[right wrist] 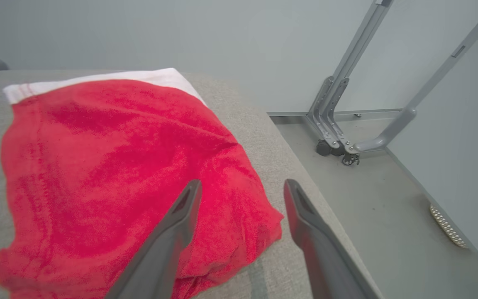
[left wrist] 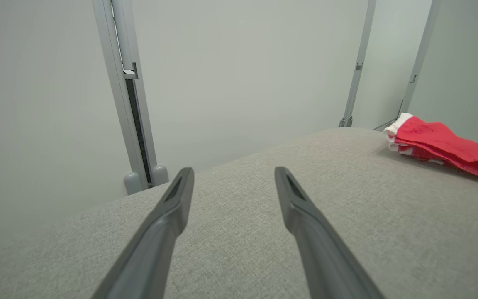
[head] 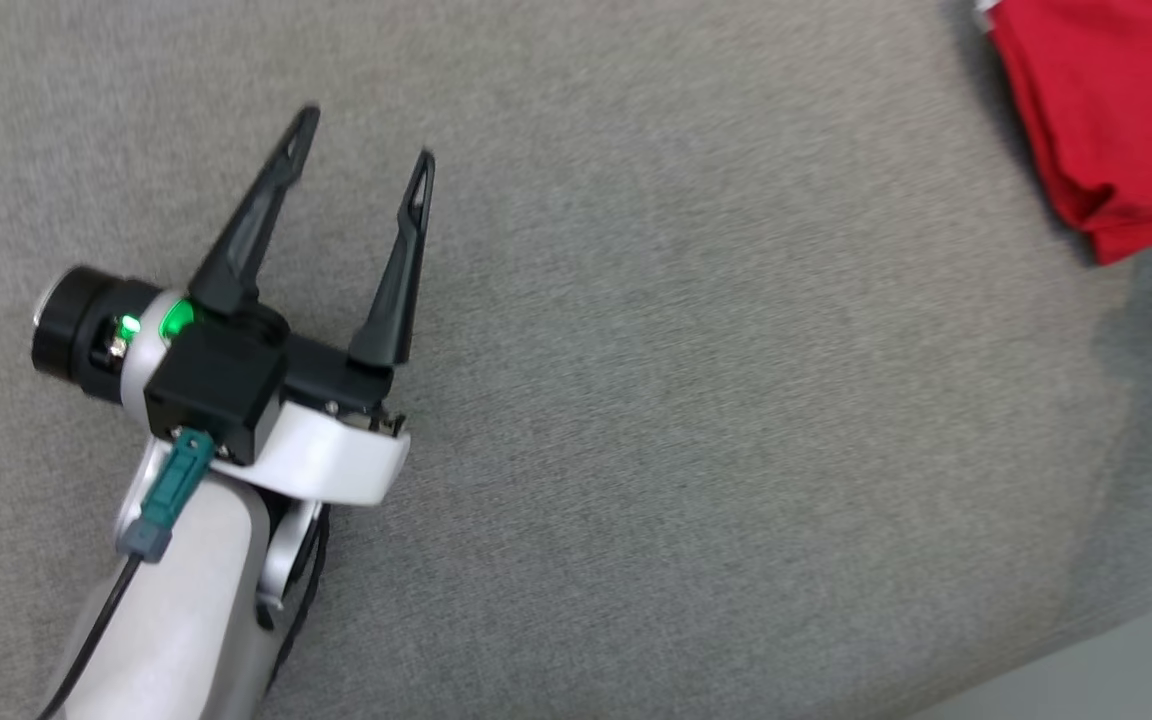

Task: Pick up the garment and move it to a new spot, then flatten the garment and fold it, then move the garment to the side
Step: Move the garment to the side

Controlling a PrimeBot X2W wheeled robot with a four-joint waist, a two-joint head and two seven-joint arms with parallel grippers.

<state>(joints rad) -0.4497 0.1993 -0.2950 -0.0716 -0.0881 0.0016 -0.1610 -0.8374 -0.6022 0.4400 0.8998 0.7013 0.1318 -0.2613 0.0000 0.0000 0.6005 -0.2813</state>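
Since the folded red terry-cloth garment lies as a compact stack at the far right corner of the grey fabric-covered worktop, near the edge, I read this as the tail end of the last step, moving it to the side.
- Garment: the fold is rough, and the near corner slumps into wrinkles. A white band runs along the far edge; I can't tell whether it is a hem or an under-layer.
- Right gripper: it hovers at the garment's near right corner with jaws wide and nothing between them. One finger overlaps the cloth in the wrist view, but whether it touches is not clear.
- Left gripper: jaws wide and empty, over bare worktop on the left, well apart from the garment.
- Surroundings: past the garment the worktop edge drops to a pale grey floor, where grey metal frame legs on castors stand.

Next move, as I judge it:
- The right arm should lift straight up and clear before pulling back. A sideways exit could snag the terry loops and undo the fold.
- With the stack this close to the edge, any drag toward the right could tip it off.
- The left arm has nothing to do here and should stay clear.
- If the slumped corner matters, one light tuck inward would be enough. No regrasp of the whole stack.
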